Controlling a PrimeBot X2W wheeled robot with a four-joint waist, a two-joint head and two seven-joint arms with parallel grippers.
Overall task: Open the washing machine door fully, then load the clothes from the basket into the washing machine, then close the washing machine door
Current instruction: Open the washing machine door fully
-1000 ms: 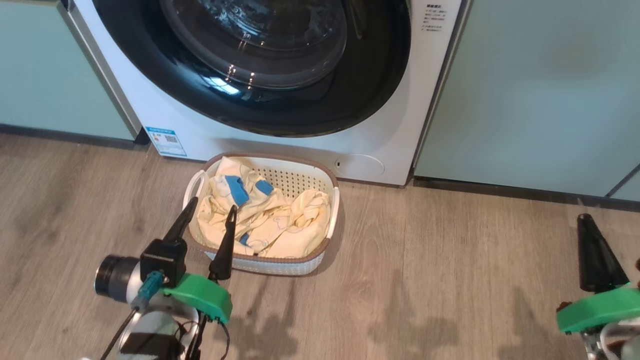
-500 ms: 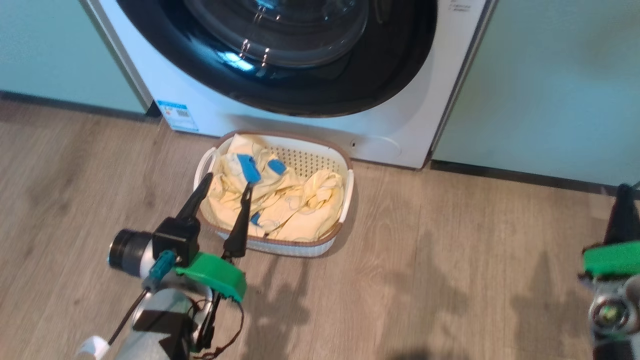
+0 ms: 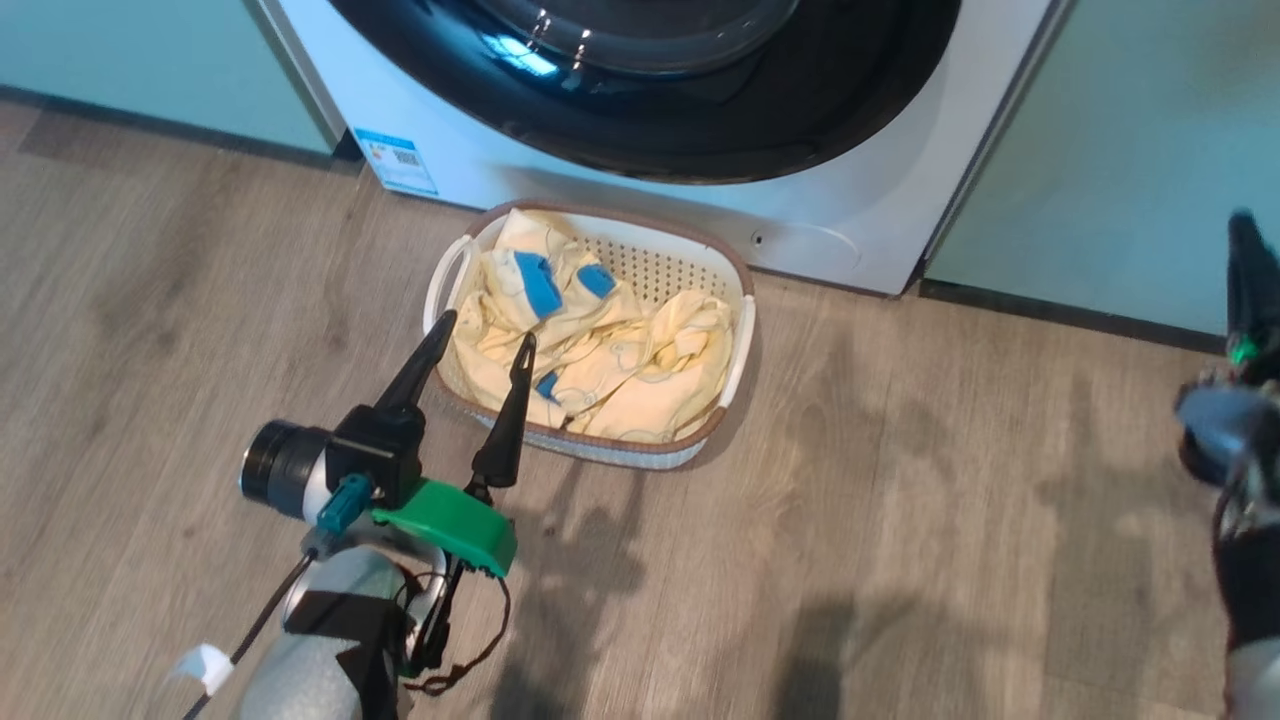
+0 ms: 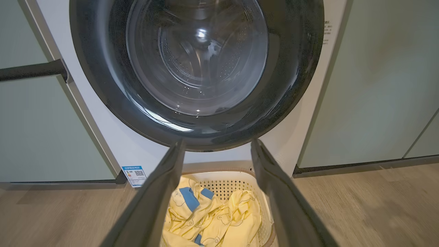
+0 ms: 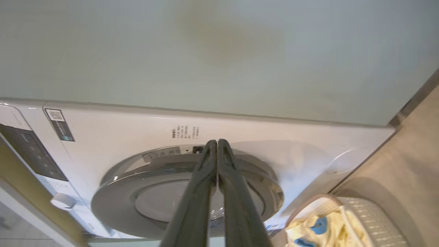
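The washing machine [image 3: 700,205] stands at the top of the head view, and its door [image 3: 640,130], black-rimmed with a glass porthole, lies flat against the front. On the floor before it sits the basket [image 3: 655,268], holding pale yellow clothes [image 3: 620,370] with blue patches. My left gripper [image 3: 487,330] hovers open over the basket's near left corner, nothing between its fingers. In the left wrist view the left gripper [image 4: 217,144] frames the door [image 4: 197,58], with the basket [image 4: 223,187] and clothes [image 4: 219,219] below. My right gripper [image 3: 1243,225] is shut at the right edge. In the right wrist view the right gripper [image 5: 216,142] points at the door's rim [image 5: 154,192].
Pale green cabinets [image 3: 1150,130] flank the machine on both sides, one with a dark bar handle [image 4: 32,70]. Wood-look floor [image 3: 900,520] spreads around the basket. The machine's control panel [image 5: 31,154] and knob [image 5: 63,200] appear in the right wrist view.
The head camera has shifted, so machine and basket sit higher and further right in the picture. My right gripper has swung up toward the right edge, still shut. The left stays open by the basket.
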